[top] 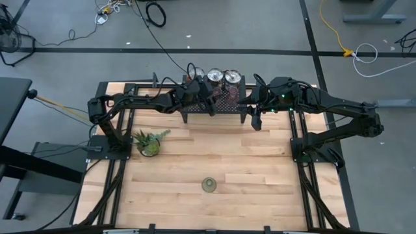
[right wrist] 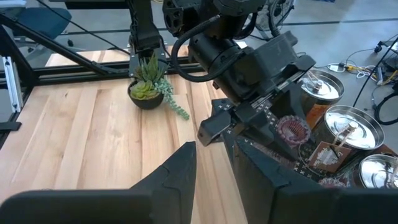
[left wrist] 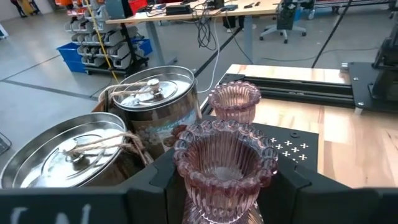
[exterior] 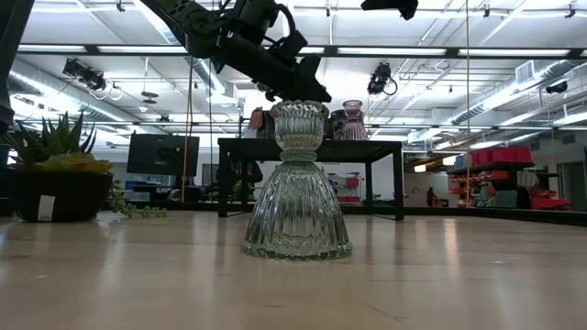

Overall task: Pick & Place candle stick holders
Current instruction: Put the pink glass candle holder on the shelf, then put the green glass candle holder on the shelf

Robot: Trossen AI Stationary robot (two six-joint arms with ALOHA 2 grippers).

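Note:
The black mesh stand (top: pixel 229 106) is at the table's far middle. Three silver tins (top: pixel 214 78) stand along its far side. My left gripper (top: pixel 209 101) is over the stand, shut on a pink glass holder (left wrist: pixel 224 163). A second pink glass holder (left wrist: pixel 235 102) stands on the stand beyond it. An olive glass holder (top: pixel 208 185) stands on its wide base on the table near the front, and fills the low view (exterior: pixel 296 183). My right gripper (top: pixel 255 121) is open and empty at the stand's right end. My left gripper has the pink glass holder between its two fingers (left wrist: pixel 292 182), which flank it below the scalloped cup (left wrist: pixel 186 180). The holder is upright over the stand (left wrist: pixel 292 148). Its base is hidden by the gripper, so I cannot tell whether it is lifted clear.
A small spiky green potted plant (top: pixel 149 143) stands on the table's left part, near the left arm's base. The arms' black frames run along both side edges. Bare wood lies between the stand and the olive holder.

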